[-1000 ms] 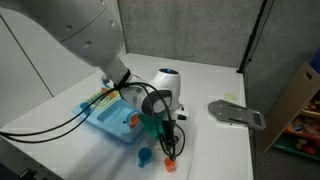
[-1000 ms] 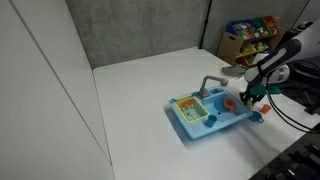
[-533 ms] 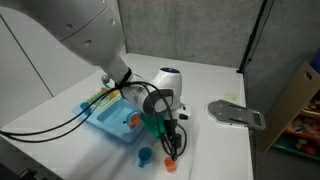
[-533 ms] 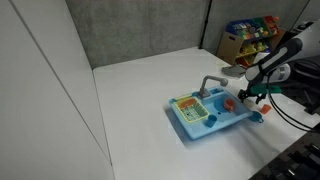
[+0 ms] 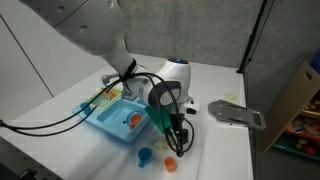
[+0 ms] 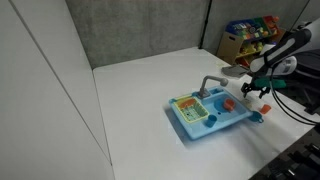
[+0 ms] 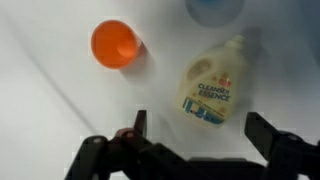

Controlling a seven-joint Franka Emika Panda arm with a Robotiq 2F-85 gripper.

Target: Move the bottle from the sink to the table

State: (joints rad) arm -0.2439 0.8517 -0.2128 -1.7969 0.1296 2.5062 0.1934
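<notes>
The pale yellow and white bottle (image 7: 212, 85) lies flat on the white table (image 7: 50, 100), label up, in the wrist view. My gripper (image 7: 200, 128) hovers above it, open, with both dark fingers (image 7: 139, 126) well apart and nothing between them. In both exterior views the gripper (image 5: 178, 140) (image 6: 262, 92) hangs over the table (image 5: 220, 145) just past the end of the light blue sink (image 5: 118, 134) (image 6: 213, 130). I can just make out the bottle in those views.
An orange cup (image 7: 116, 43) (image 5: 170, 162) and a small blue cup (image 5: 146, 155) (image 6: 257, 115) stand on the table near the bottle. A red-orange item (image 5: 133, 119) (image 6: 229, 103) lies in the sink. A grey flat device (image 5: 237, 113) sits beyond the gripper.
The gripper has opened and lifted a little, moving away from the sink. The bottle stays lying on the table below it.
</notes>
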